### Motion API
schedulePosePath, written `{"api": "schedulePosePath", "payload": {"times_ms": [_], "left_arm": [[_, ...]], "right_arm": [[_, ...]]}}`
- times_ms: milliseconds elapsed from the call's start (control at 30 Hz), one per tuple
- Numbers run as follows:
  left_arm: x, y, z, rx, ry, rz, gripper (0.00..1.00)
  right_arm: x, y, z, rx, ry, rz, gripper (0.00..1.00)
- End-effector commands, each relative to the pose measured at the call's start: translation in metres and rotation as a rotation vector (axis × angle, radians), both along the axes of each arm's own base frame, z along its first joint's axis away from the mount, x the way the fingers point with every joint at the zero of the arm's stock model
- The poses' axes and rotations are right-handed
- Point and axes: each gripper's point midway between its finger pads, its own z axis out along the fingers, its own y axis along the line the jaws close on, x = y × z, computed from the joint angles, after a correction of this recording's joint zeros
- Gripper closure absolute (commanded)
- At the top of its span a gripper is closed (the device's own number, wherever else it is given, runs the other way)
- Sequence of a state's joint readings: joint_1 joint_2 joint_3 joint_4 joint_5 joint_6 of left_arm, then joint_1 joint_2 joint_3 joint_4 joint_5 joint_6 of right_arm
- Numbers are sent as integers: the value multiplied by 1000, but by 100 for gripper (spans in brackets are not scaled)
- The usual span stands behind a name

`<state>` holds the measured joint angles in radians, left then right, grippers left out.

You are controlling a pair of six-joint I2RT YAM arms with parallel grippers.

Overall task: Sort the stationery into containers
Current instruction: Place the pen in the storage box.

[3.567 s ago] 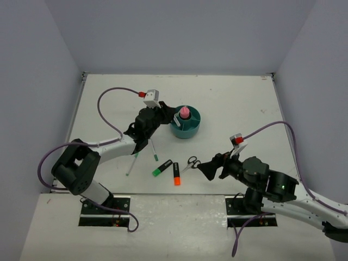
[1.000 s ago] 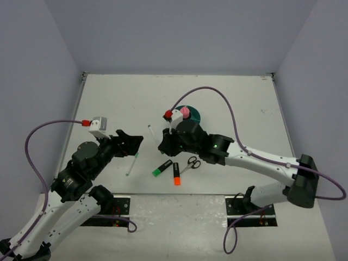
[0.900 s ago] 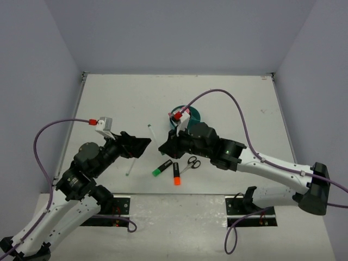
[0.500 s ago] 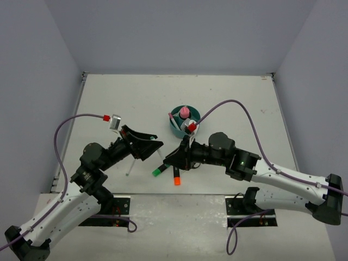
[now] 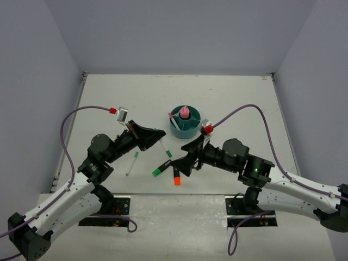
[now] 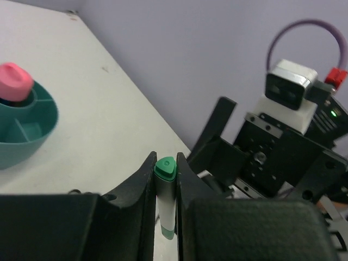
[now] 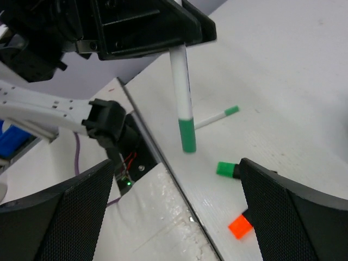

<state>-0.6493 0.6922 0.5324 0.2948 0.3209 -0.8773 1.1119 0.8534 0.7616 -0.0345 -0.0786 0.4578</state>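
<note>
Left fingers (image 6: 142, 182) are clenching a thin white pen with green ends (image 6: 167, 206). Left wrist view is showing its triangular green butt end-on at lower centre, which the overhead view is not giving. Right wrist view is showing the pen hanging near upright at upper centre above the white desk (image 5: 244, 98), green tip down. Overhead, its long axis is running upper left to lower right, left of frame centre. Right fingers (image 7: 70, 212) are standing spread, grasping nothing. Round teal plastic organizer (image 5: 187, 128) is sitting at centre, apart from the pen.
</note>
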Motion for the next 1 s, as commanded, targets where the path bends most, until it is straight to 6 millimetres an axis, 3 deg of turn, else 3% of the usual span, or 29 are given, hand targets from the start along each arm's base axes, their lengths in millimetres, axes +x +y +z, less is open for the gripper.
{"api": "schedulePosePath", "payload": {"times_ms": [0,67,100,267,400,500,633,800,967], "left_arm": [[57,15,-6,105,-33,267,100],[86,15,-17,97,-13,363,100],[93,13,-17,94,-26,378,100],[140,2,-22,111,-75,485,100],[167,-4,-28,138,-98,547,100],[182,-10,-30,157,-104,568,100],[197,-9,-50,180,-65,620,100],[207,-9,-69,197,-27,653,98],[212,-18,-73,184,-48,630,97]], "right_arm": [[39,-52,-16,-36,51,-361,1],[43,-80,-22,-20,85,-475,1],[42,-85,-21,-11,84,-479,1],[20,-96,-12,61,43,-380,1],[12,-107,-20,57,68,-375,1],[10,-113,-27,54,80,-383,1],[7,-115,-31,49,87,-377,1],[7,-118,-30,44,81,-381,1],[6,-114,-27,41,75,-363,1]]}}
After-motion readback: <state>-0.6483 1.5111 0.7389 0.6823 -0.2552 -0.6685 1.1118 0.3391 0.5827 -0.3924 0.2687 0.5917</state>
